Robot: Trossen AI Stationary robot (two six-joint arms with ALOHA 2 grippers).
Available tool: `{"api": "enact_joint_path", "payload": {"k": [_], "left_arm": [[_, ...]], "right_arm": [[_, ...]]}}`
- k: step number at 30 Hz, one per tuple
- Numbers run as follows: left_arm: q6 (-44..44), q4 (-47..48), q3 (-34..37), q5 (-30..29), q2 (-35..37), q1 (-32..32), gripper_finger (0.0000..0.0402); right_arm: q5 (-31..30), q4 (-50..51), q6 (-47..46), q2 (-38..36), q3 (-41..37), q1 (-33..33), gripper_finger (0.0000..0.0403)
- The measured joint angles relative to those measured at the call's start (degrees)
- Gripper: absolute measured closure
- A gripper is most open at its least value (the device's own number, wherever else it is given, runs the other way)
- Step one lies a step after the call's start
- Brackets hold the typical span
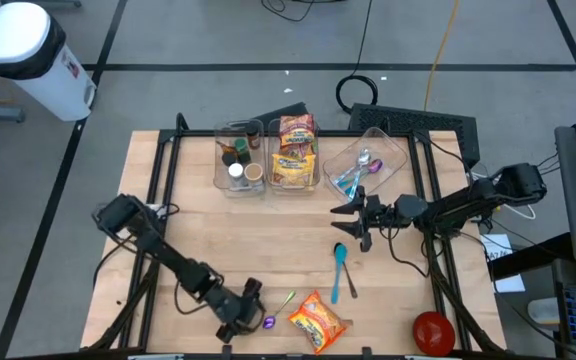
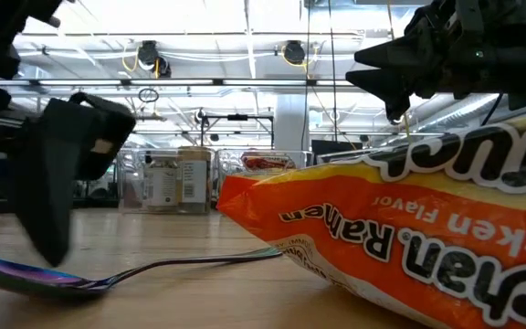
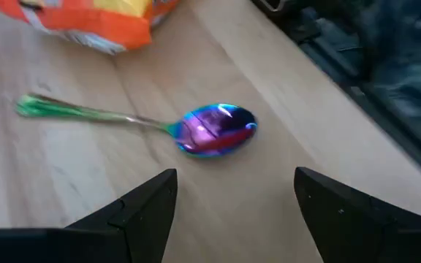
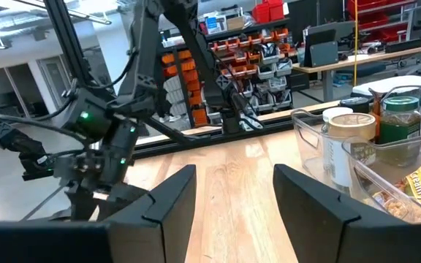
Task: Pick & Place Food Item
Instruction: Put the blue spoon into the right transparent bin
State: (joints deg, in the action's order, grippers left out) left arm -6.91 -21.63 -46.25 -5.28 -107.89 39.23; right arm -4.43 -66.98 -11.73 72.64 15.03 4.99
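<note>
Ramen packet [image 1: 318, 321] lying flat near the front edge of the table [image 1: 268, 230], just beside a purple-bowled spoon [image 1: 276, 313]. Left gripper [image 1: 251, 312] low near the spoon's bowl, fingers apart, holding nothing. Right gripper [image 1: 351, 220] above a blue spoon [image 1: 340, 268], fingers also apart, empty.

- You have a wooden table [image 1: 208, 235].
- Your landmark, the ramen packet [image 1: 317, 320], lies at its near edge.
- Iridescent spoon [image 1: 278, 311] just beside it.
- Blue spoon [image 1: 339, 270] just beyond.
- Red ball [image 1: 433, 331] to its right.
- Three clear bins [image 1: 298, 155] along the far edge.
</note>
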Motion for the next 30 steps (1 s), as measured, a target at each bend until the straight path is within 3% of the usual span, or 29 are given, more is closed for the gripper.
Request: {"api": "enact_joint_path", "payload": {"k": [5, 12, 16, 26, 30], "left_arm": [[3.7, -3.0, -1.9, -7.7, -3.6, 1.1, 0.0119], [8.2, -3.2, -3.6, -9.5, -5.9, 1.0, 0.0133], [9.1, -2.9, -3.6, -9.5, -5.8, 1.0, 0.019], [6.4, 0.9, -3.4, -11.8, -3.5, 0.5, 0.0374], [5.5, 9.2, -3.5, -12.6, 2.2, -0.1, 0.0386]], "right_arm": [[0.0, 0.0, 0.0, 0.0, 0.0, 0.0, 0.0225], [0.0, 0.0, -1.0, 0.0, 0.0, 0.0, 0.0225], [0.0, 0.1, -1.0, 0.0, 0.0, 0.0, 0.0225], [0.0, 0.5, -1.1, 0.0, 0.0, 0.0, 0.0225], [0.0, 0.5, -1.1, 0.0, 0.0, 0.0, 0.0225]]}}
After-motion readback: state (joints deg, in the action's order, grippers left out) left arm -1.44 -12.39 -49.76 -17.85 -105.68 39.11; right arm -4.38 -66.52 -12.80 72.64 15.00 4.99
